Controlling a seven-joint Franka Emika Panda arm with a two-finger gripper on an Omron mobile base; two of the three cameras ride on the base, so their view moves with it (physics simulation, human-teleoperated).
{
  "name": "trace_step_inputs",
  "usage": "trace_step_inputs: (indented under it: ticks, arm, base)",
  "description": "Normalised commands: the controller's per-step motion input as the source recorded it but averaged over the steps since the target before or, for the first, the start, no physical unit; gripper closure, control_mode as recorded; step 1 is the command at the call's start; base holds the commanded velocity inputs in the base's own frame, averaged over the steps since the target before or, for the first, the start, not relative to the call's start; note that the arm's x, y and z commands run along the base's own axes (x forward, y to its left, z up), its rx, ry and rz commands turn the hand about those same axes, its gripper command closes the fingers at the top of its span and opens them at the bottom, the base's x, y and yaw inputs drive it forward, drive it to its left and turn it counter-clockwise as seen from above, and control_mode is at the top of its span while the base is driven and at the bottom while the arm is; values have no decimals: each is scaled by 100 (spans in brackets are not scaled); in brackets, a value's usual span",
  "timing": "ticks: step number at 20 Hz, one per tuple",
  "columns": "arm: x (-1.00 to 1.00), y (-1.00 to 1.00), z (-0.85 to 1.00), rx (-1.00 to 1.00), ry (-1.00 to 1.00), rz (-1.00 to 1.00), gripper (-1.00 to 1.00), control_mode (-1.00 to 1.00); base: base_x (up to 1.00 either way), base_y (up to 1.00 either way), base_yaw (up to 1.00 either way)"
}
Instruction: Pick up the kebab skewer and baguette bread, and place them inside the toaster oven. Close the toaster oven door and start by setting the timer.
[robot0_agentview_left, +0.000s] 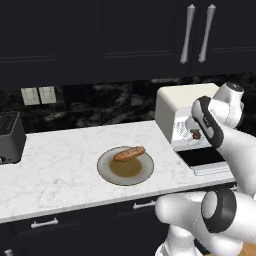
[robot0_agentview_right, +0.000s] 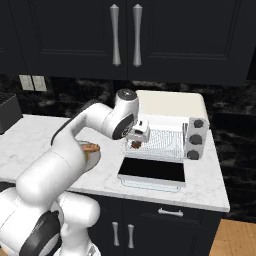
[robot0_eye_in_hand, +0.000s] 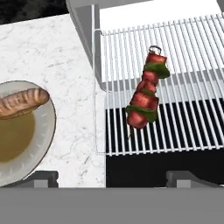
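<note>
Kebab skewer (robot0_eye_in_hand: 146, 91): seen in the hand view lying on the wire rack (robot0_eye_in_hand: 183, 57) of the toaster oven (robot0_agentview_left: 180, 102), near the rack's left front part, clear of the gripper. It is laid across the bars so that it is carried inside the oven rather than on the door.
Gripper (robot0_eye_in_hand: 112, 177): its two dark tips are held wide apart with nothing between them, just above the skewer at the oven mouth; the skewer is judged to be released.
Toaster oven door (robot0_agentview_right: 151, 171): folded down flat over the bench (robot0_agentview_left: 60, 165) in front of the oven, which leaves the rack reachable from above and in front.
Baguette bread (robot0_agentview_left: 129, 153): resting on the round plate (robot0_agentview_left: 145, 172) on the bench, to the left of the oven, well apart from the gripper.
Knobs (robot0_agentview_right: 196, 139): three dark ones are stacked on the oven's right side; none is touched.
Step in hand: the first item is judged placed; the loaf is to be fetched next, then the door shut and the timer set.
Risk: the loaf may roll on the plate when it is gripped.
</note>
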Motion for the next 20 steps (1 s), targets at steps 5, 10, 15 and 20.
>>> trace_step_inputs:
  ticks: [5,10,15,20]
  arm:
    - [-46,93,0,-14,1,-5,-100,-100]
    - [-30,95,0,-4,0,-19,-100,-100]
    - [-5,80,-3,0,3,-33,-100,-100]
    - [0,71,-17,1,0,-43,-100,-100]
  base:
    - [0,0,0]
    - [0,0,0]
    - [0,0,0]
    - [0,0,0]
